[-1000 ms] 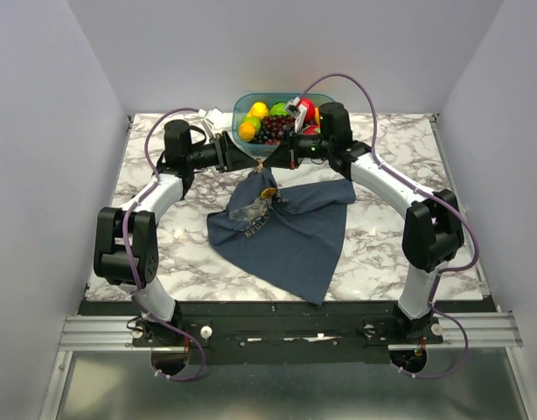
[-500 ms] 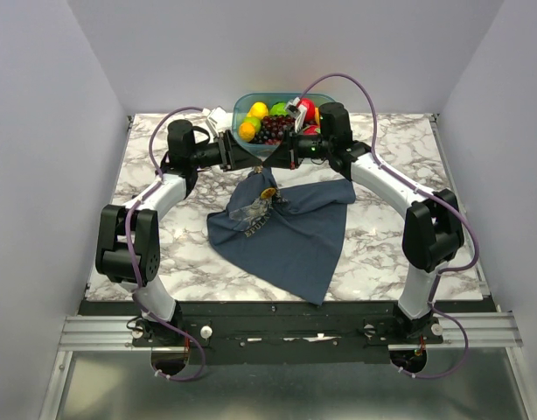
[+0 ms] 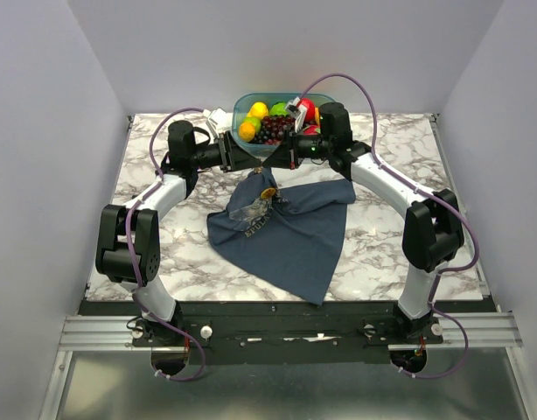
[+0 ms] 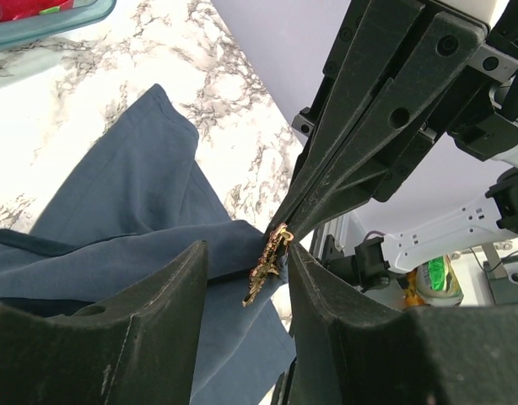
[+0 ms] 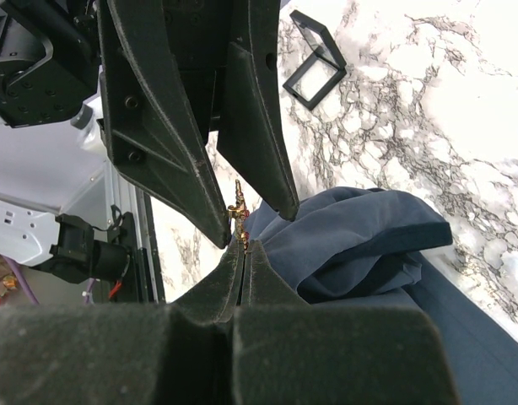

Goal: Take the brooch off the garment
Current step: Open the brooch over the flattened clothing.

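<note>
Right gripper (image 5: 242, 253): fingers pressed together and clamped on the brooch (image 5: 239, 209), whose gold end sticks out just past the tips. Left gripper (image 4: 247, 250): fingers apart, one on each side of the brooch; the right wrist view shows a sliver of gap on both sides. The two grippers meet nose to nose above the far middle of the table (image 3: 163, 254), just in front of the teal bowl (image 3: 238, 109) of fruit, which sits at the far edge. Garment (image 3: 290, 232): dark blue, drawn up into a peak at the brooch, with the cloth touching it. Whether the pin passes through the cloth cannot be told. The rest of the garment lies spread on the marble, its nearest corner close to the table's near edge and its right corner near the right arm. Bare marble runs wide to the left and right of the cloth. Room behind the grippers is tight, with the bowl rim directly beyond them. A small black-framed clear case (image 5: 314, 61) lies flat on the marble past the left gripper, apart from the cloth. Walls close off the table at left, right and far sides.
</note>
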Action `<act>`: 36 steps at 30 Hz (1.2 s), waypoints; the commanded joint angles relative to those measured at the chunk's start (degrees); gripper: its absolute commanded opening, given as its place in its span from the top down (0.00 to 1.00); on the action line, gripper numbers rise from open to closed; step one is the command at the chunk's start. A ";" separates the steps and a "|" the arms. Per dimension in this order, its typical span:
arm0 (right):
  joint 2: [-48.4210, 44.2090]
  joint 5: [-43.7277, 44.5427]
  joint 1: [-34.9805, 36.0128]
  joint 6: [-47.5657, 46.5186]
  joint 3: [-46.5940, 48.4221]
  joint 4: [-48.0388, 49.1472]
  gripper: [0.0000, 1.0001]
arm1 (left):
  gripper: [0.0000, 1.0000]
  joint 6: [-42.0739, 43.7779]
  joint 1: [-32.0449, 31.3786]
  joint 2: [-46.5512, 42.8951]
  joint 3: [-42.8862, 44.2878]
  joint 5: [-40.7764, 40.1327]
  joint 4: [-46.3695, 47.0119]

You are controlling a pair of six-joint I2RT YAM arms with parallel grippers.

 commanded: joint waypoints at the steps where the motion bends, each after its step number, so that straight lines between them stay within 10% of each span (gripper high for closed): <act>1: -0.89 -0.67 0.29 0.80 0.98 0.49 1.00 | 0.51 0.91 -0.32 0.15 -0.57 1.49 0.78; 36: -6.34 -3.83 3.37 -10.01 -1.13 -1.10 1.00 | 0.65 -0.39 4.51 1.74 -0.04 -9.95 -10.94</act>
